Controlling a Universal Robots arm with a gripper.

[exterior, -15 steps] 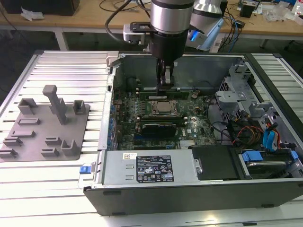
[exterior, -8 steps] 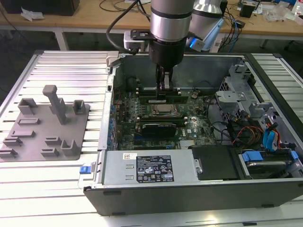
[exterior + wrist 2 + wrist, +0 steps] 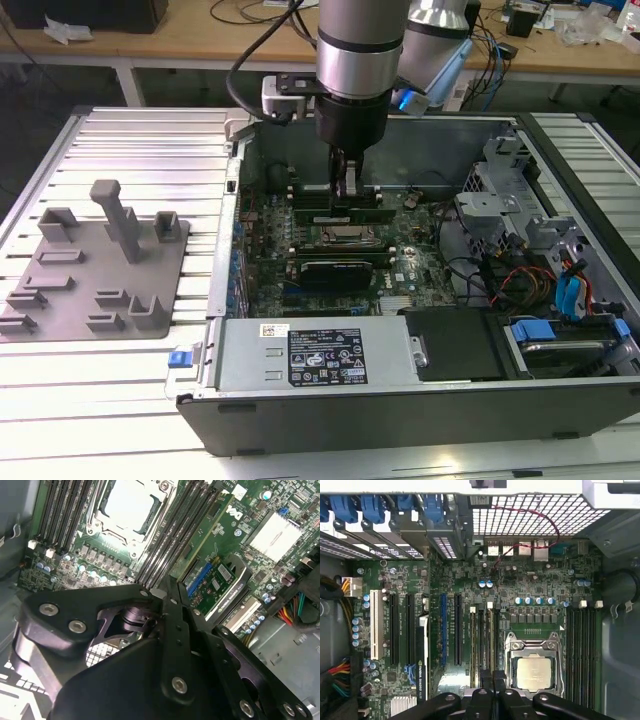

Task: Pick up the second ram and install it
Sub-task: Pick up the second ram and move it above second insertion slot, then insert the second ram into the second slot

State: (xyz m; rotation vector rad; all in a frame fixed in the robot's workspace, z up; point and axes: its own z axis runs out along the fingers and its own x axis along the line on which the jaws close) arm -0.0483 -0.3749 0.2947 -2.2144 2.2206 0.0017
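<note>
Holding the second ram (image 3: 312,215) above the board
End effector (image 3: 348,188) closed on it, at the exterior view's 12 o'clock from the processor socket (image 3: 345,237); seating likely needs straight pressure.

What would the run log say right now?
gripper | holding second ram above board | ram upright beside CPU socket

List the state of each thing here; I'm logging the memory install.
Grey computer case: open, side panel off.
Silver square CPU socket: uncovered, no cooler on it.
Long green ram stick: held in the gripper, above the slots.
Wide black expansion card: seated in its slot.
Black gripper: fingers together, holding the ram above the memory slots.
</note>
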